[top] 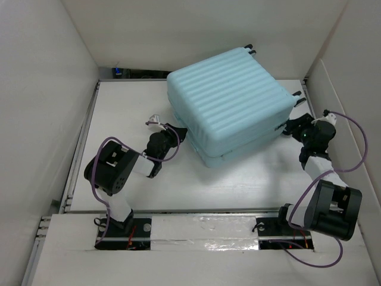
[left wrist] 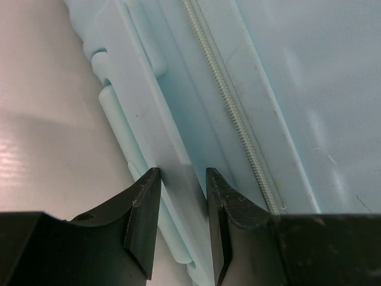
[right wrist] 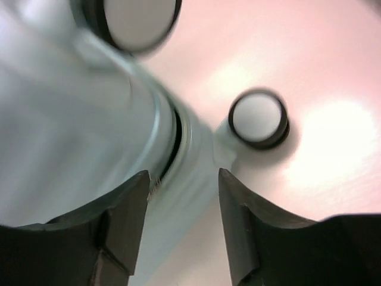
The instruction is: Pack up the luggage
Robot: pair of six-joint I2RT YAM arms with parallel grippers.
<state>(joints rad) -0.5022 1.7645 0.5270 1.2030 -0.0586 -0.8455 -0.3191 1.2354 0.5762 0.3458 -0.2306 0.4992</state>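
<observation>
Left claw [left wrist: 183, 177] pinched luggage [top: 229, 98] edge beside zipper [left wrist: 238, 128] — likely bracing shell. Right claw [right wrist: 183, 179] jaws parted, straddling corner near spinner wheel [right wrist: 258, 118], view blurred. Luggage lay shut, flat, skewed on table [top: 250, 185] between arms.

Your left arm [top: 113, 170] and right arm [top: 333, 205] are black with white links and rounded joint housings; purple cables [top: 365, 142] loop beside each; the wedge-shaped fingers [left wrist: 143, 220] look black, possibly plastic.
</observation>
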